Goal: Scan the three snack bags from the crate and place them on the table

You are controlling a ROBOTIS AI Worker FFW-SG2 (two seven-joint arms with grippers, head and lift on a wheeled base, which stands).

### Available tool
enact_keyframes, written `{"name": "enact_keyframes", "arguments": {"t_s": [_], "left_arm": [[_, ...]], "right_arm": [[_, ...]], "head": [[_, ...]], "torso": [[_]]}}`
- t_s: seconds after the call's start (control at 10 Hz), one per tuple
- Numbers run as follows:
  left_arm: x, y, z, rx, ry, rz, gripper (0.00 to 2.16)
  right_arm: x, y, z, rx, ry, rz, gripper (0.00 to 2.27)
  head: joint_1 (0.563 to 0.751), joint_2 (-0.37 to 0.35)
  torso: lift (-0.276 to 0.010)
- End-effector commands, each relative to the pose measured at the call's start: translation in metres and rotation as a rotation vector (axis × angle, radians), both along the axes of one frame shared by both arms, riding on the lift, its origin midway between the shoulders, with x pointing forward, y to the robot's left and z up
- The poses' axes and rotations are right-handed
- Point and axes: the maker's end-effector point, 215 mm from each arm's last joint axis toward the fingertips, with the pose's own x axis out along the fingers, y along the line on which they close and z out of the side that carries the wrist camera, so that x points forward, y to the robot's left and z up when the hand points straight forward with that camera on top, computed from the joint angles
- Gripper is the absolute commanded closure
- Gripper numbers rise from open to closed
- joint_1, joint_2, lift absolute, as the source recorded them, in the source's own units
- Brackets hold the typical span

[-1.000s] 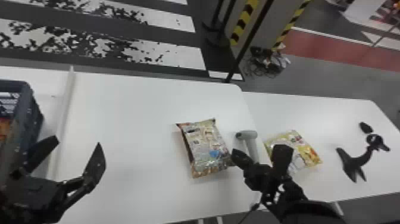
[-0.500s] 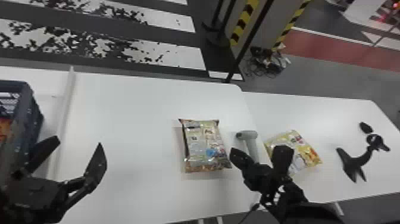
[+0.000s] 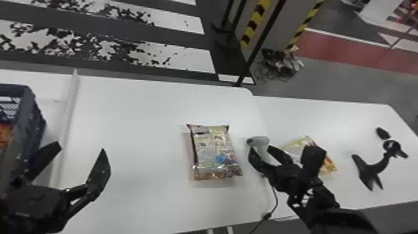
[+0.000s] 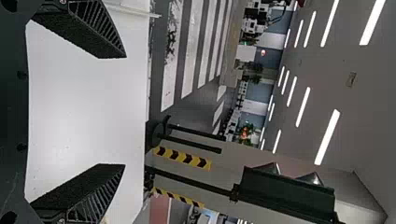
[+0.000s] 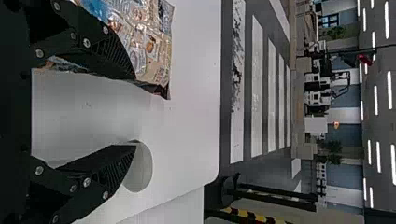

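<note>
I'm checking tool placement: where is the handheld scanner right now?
In the head view, the handheld scanner is right of centre, near the white table's right edge, between the silvery snack bag and the yellow bag.

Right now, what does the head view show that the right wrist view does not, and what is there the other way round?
Head view: the crate, the yellow snack bag at right, the left pincer.
Right wrist view: the ceiling lights.
Both: the blue-marked snack bag, the scanner, the right pincer, the white table.
</note>
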Motion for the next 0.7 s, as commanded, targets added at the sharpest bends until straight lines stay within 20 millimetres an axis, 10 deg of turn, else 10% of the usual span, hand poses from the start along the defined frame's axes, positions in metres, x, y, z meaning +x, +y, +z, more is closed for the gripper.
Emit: {"name": "enact_keyframes", "arguments": {"t_s": [0.0, 0.6], "left_arm": [[0.000, 0.001, 0.003, -0.001, -0.008, 0.000, 0.03], [-0.003, 0.004, -0.014, 0.010, 0.021, 0.007, 0.03]], "right_arm": [[0.005, -0.023, 0.000, -0.020, -0.004, -0.025, 0.07], [0.025, -0.061, -0.052, 0.027, 0.067, -0.055, 0.10]], "head": [[0.695, -0.350], [0.695, -0.350]], "torso": [[-0.062], [-0.062]]}}
